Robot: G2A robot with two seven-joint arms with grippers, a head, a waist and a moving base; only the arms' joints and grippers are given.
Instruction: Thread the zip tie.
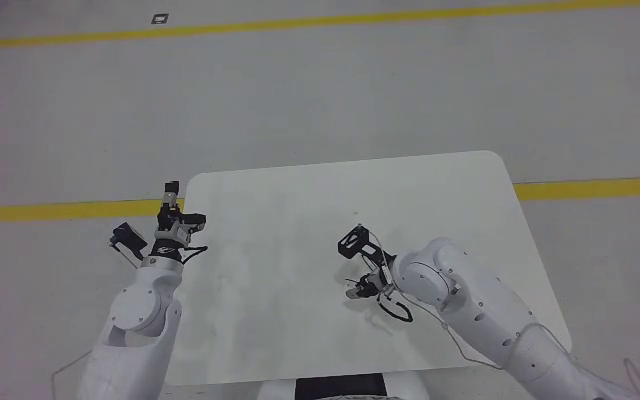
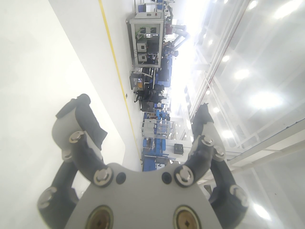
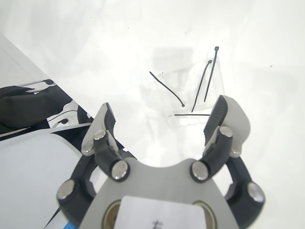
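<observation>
1. Nothing has been threaded yet: four zip ties (image 3: 210, 75) lie loose and straight on the table (image 1: 300, 210), and no tail has been passed through a head.
2. The ties are gathered in what seems to be a clear tray (image 3: 220, 79), though its walls are hard to make out.
3. The right gripper (image 3: 163, 116) is held over the table's middle with its fingers wide apart and empty. The ties lie just ahead of it, and one tie ends beside a fingertip.
4. The left gripper (image 2: 141, 110) is held at the table's 9 o'clock edge, pointed toward 12 o'clock, with its fingers spread and nothing held.
5. Everything is judged to remain: one tie must be picked up, its tail and head taken by the two grippers, and the tail fed through and pulled.
</observation>
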